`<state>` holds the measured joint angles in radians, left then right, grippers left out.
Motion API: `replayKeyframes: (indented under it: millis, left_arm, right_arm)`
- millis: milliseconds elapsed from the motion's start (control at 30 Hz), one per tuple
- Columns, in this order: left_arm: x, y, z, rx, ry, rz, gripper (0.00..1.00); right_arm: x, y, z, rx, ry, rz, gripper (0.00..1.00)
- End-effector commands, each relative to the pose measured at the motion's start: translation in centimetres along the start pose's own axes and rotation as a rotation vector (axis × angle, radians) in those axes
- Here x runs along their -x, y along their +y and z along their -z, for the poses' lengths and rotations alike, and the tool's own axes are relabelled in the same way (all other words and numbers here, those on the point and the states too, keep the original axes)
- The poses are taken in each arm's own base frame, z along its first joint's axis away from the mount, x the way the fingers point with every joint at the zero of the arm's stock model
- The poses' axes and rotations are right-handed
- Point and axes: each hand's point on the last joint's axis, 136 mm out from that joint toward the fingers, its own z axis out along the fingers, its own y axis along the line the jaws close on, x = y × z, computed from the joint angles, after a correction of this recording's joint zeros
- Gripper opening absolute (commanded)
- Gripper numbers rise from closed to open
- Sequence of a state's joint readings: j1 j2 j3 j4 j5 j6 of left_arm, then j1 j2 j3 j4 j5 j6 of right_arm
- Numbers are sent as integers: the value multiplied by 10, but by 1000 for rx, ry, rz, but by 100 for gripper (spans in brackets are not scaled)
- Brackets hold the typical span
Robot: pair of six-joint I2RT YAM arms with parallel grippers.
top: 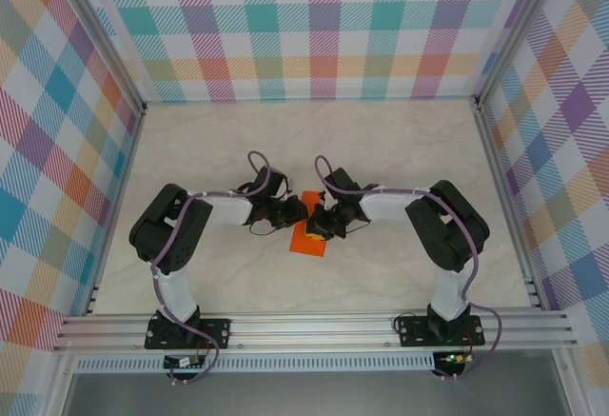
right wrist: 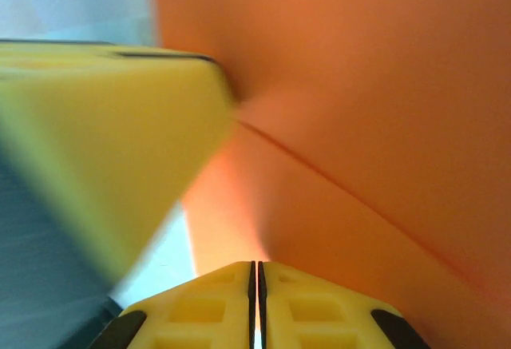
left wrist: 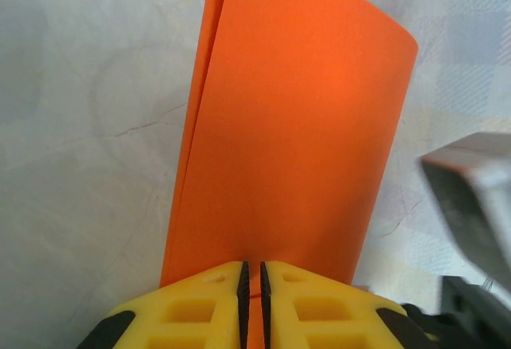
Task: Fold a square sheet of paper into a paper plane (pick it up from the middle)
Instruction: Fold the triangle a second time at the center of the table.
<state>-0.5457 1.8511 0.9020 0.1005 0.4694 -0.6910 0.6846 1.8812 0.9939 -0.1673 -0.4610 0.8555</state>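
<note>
2 arms meet at the middle of the table (top: 409,140), wrists turned in toward each other. Patterned plaid walls (top: 314,26) stand on 3 sides.

Square sheet of paper (top: 309,242): bright orange, between the 2 grippers at mid-table. Whether its lower edge touches the tabletop, cannot tell.

Left gripper (top: 298,214): seen from its own wrist, the left gripper (left wrist: 251,285) has its yellow fingers (left wrist: 192,313) drawn almost together, with a thin slit between the black pads. The middle of the paper (left wrist: 291,125) is at that slit. The paper is doubled over, with 2 layers showing along its left side and a rounded bend along its right side. It stretches away from the fingers over the pale marbled surface. A blurred grey part of the other arm (left wrist: 471,197) sits at the right edge.

Right gripper (top: 322,225): from its wrist, the right gripper (right wrist: 256,285) likewise has its fingers pressed nearly together. The paper (right wrist: 367,109) comes down to the fingertips, which press against it. 1 diagonal crease line crosses it. A large blurred yellow finger of the left gripper (right wrist: 104,141) meets the paper at the left.
</note>
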Motion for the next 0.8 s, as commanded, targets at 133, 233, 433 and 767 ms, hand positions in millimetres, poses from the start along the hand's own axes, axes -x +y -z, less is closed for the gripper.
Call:
replayKeyframes:
  millis: [133,233,433,767]
  left_arm:
    - [-13,35,-10,120,31,38,15]
    - [-13,37,-8,131,24,39,15]
    - [-16,41,-8,144,29,44,15]
    - [-19,42,-10,136,41,48,15]
  right_arm:
    - [-13,-27,-4,-94,22,-34,12]
    - [-18,-29,1,-104,23,-22,12]
    - [-28,-5,16,-11,46,43,13]
    - [-21,22,22,28,25,83,14]
